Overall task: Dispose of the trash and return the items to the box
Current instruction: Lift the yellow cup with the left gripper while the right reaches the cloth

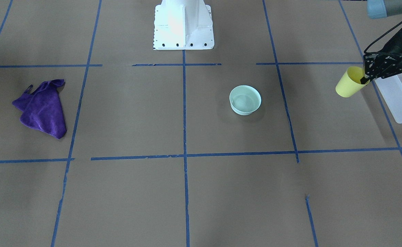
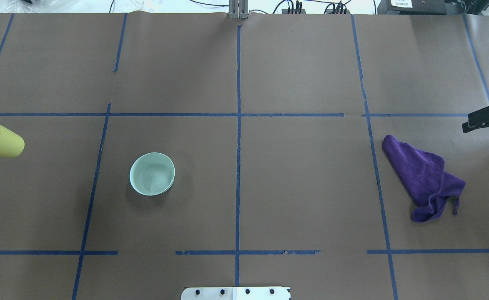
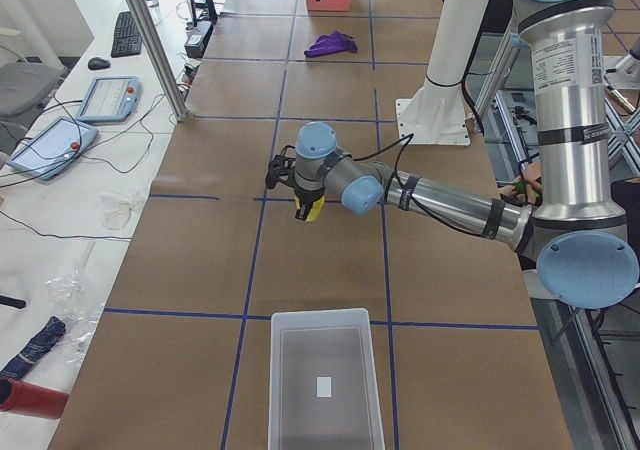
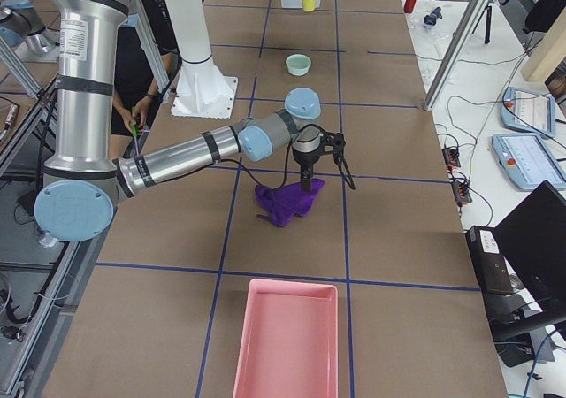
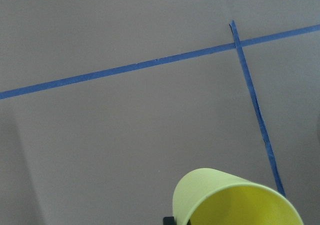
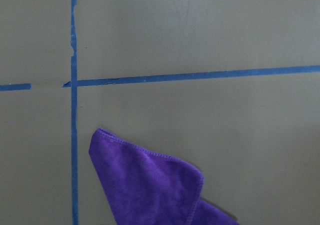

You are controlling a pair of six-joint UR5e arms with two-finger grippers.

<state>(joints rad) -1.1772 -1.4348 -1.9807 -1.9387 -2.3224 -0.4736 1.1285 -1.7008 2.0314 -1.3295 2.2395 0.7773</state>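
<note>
My left gripper (image 1: 364,80) is shut on the rim of the yellow cup (image 1: 348,84), one finger inside it, and holds it tilted above the table next to the translucent box (image 1: 401,97). The cup also shows in the overhead view (image 2: 2,143) and in the left wrist view (image 5: 235,200). The mint-green bowl (image 1: 245,100) stands upright and empty on the table, also in the overhead view (image 2: 152,173). My right gripper (image 2: 484,118) hangs just beyond the purple cloth (image 2: 425,177). It is open.
The white robot base (image 1: 183,25) stands at the table's middle edge. A pink tray (image 4: 285,336) lies at the table's end on my right. The box (image 3: 325,385) holds only a small white label. Blue tape lines cross the brown table.
</note>
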